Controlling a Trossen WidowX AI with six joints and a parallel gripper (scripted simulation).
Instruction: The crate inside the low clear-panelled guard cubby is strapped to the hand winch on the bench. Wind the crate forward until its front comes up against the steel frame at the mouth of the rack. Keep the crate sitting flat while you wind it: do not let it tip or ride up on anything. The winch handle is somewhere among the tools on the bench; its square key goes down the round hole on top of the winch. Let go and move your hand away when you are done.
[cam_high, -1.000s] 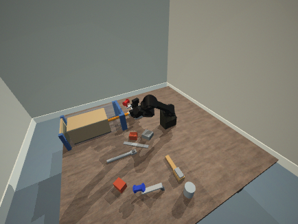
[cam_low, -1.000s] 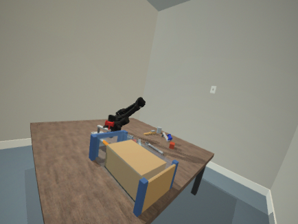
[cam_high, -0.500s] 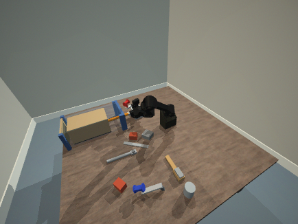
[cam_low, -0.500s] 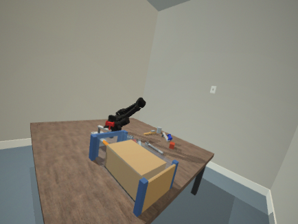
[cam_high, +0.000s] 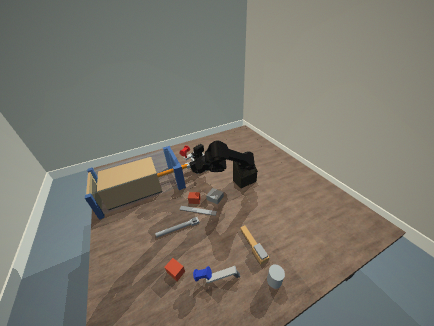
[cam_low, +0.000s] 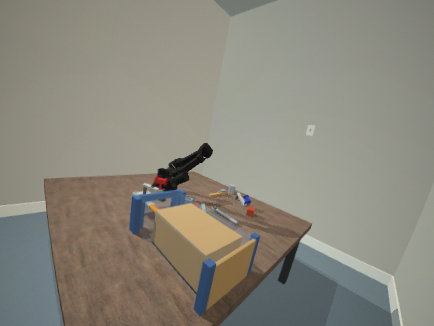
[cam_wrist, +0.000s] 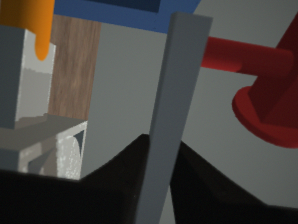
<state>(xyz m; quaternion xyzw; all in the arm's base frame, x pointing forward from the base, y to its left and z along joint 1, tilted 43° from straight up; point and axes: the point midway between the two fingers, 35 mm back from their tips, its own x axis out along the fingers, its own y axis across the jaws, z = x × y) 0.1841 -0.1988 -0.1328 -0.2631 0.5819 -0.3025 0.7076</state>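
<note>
The tan crate (cam_high: 129, 175) (cam_low: 197, 227) sits flat in the clear-panelled cubby, with a gap between its front and the blue steel frame (cam_high: 174, 167) (cam_low: 135, 215). An orange strap (cam_high: 167, 173) (cam_low: 153, 207) runs from it through the frame to the pale grey winch (cam_wrist: 36, 95). My gripper (cam_wrist: 158, 143) is shut on the grey bar of the crank handle (cam_wrist: 181, 75), beside the winch and near the frame. The handle's red knob (cam_high: 185, 150) (cam_low: 160, 182) (cam_wrist: 275, 95) sticks out to the right in the wrist view. The square key and the round hole are hidden.
On the bench lie a red block (cam_high: 194, 198), a grey block (cam_high: 215, 195), a flat bar (cam_high: 197, 210), a wrench (cam_high: 175, 228), a wooden-handled tool (cam_high: 249, 237), a red cube (cam_high: 174, 269), a blue-knobbed crank (cam_high: 222, 274) and a grey cylinder (cam_high: 276, 276).
</note>
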